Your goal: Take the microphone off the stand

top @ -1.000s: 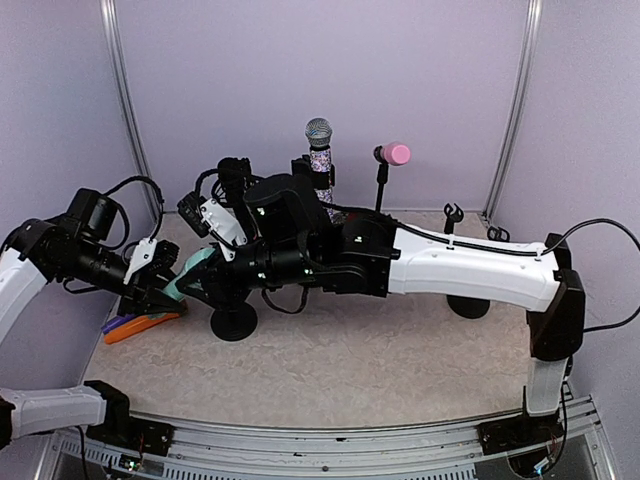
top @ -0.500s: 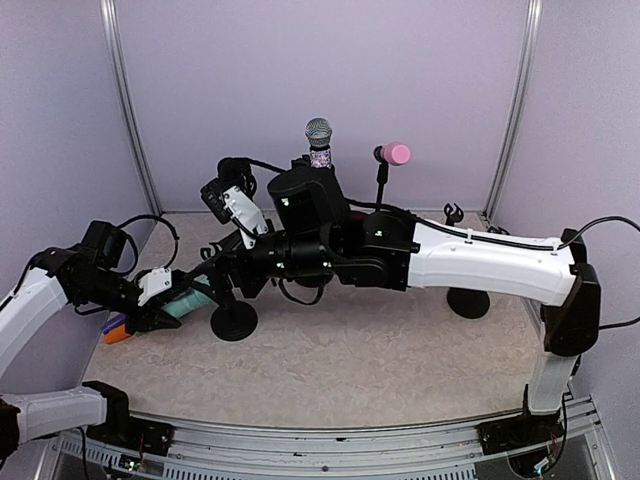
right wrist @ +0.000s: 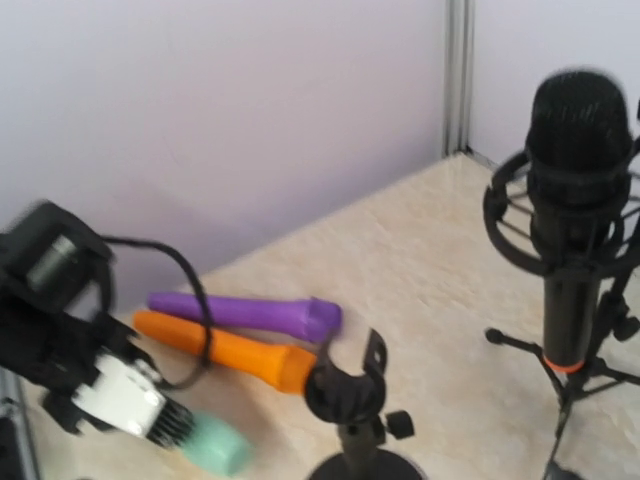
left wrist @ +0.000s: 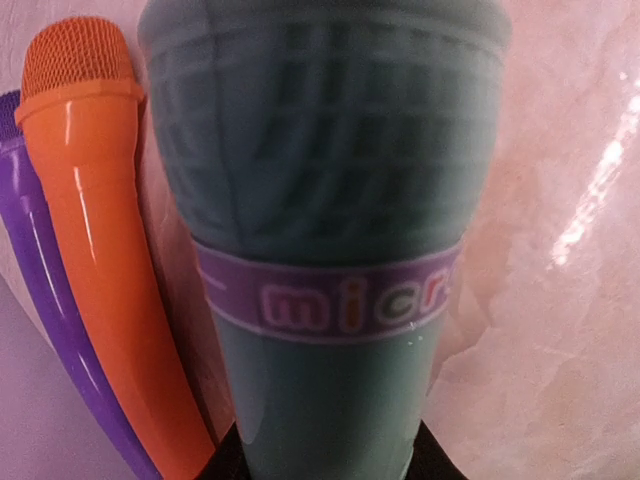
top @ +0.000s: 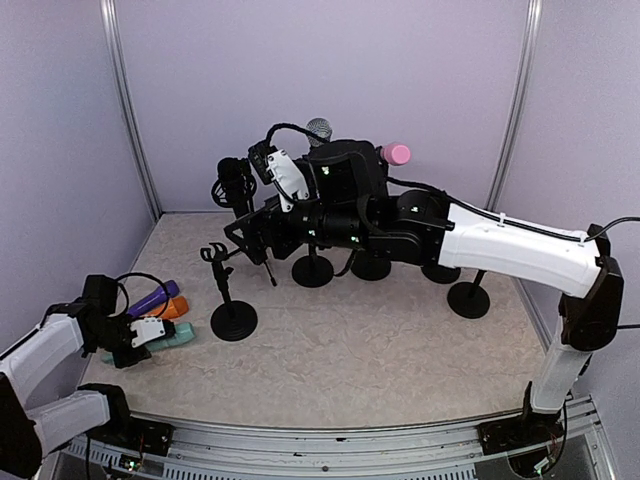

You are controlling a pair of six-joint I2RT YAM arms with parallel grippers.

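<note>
Pale lilac walls [top: 300, 70] close the space on three sides, with slim metal posts [top: 128, 110] standing at the back corners. The table top [top: 400, 350] is a beige, marbled sheet under soft, even light. What seems to be an aluminium rail [top: 330, 438] runs along its near edge.

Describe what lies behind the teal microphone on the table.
An orange microphone lies right behind the teal microphone, then a purple microphone. The left gripper covers the teal one's handle end.
</note>
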